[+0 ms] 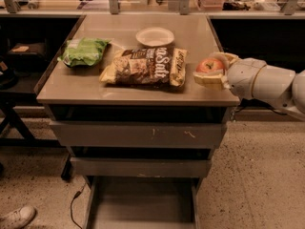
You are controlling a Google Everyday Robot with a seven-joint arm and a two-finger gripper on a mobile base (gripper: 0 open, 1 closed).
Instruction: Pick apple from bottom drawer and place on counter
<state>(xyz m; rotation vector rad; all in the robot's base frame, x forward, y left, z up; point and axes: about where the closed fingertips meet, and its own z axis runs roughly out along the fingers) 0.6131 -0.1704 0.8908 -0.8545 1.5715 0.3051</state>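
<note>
The gripper (pixel 207 69) is at the right front corner of the counter (pixel 119 90), its pale fingers closed on the apple (pixel 210 64); whether the fruit touches the surface cannot be told. The bottom drawer (pixel 140 209) stands pulled out. A brown snack bag (pixel 145 67) lies just left of the apple, with a green bag (pixel 83 51) and a white bowl (pixel 155 36) beyond.

**Hidden and cropped parts**

Gripper (pixel 212 71) at the counter's (pixel 119 88) right front corner, fingers clasped round the apple (pixel 209 64). The apple's underside and lower flanks are hidden behind them. The arm (pixel 271 82) behind the gripper runs off the right edge. Well below and left of the gripper, the bottom drawer (pixel 143 206) has its front end cut by the lower edge. Far below-left, a white shoe (pixel 16 217) is partly cropped. Beyond the gripper, the workbench (pixel 248 14) clutter is too blurred to name.
</note>
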